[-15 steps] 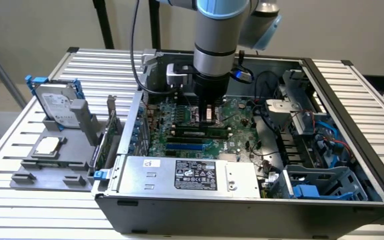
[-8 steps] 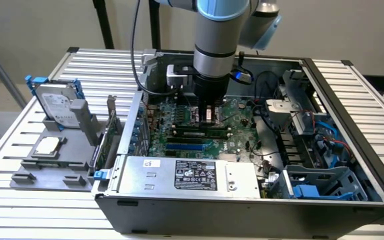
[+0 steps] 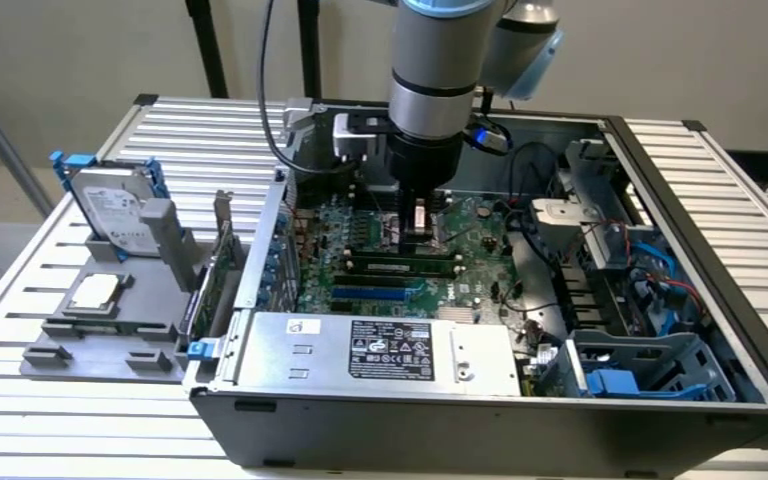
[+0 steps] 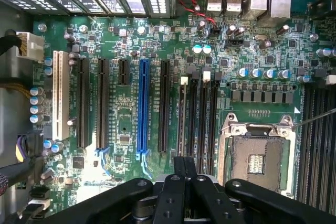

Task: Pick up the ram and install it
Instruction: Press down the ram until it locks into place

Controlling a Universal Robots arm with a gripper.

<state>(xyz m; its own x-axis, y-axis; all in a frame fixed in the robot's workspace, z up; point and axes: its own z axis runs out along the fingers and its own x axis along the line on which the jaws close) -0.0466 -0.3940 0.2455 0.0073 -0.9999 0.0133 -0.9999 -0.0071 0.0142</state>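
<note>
Hand: the hand (image 3: 418, 222) hangs from the arm straight down into the open computer case (image 3: 491, 425), low over the motherboard (image 3: 475, 228). In the wrist view the hand (image 4: 184, 167) has its fingers pressed flat together with no gap. I can see nothing clamped between them.

Ram: the ram (image 3: 400, 266) is a long, narrow green strip lying along one of the black slots on the motherboard, just at 6 o'clock from the hand in the exterior view. It looks seated in the slot rather than carried. I cannot tell whether the fingertips touch it.

Blue slot: the blue slot (image 3: 377, 293) runs parallel to the ram, one step further toward 6 o'clock. In the wrist view the blue slot (image 4: 143, 103) stands among black ones.

Processor socket: the processor socket (image 4: 257, 156) is a metal-framed square, set beside the narrow black slots.

Power supply: the power supply (image 3: 371, 350) is a silver box with a black label, at 6 o'clock inside the case.

Desk: the slatted metal desk (image 3: 197, 130) carries the case. At 9 o'clock of the case sits a grey holder (image 3: 84, 345).

Holder contents: a hard drive (image 3: 111, 215) stands upright, and a square silver chip (image 3: 95, 292) lies in front of it.
</note>
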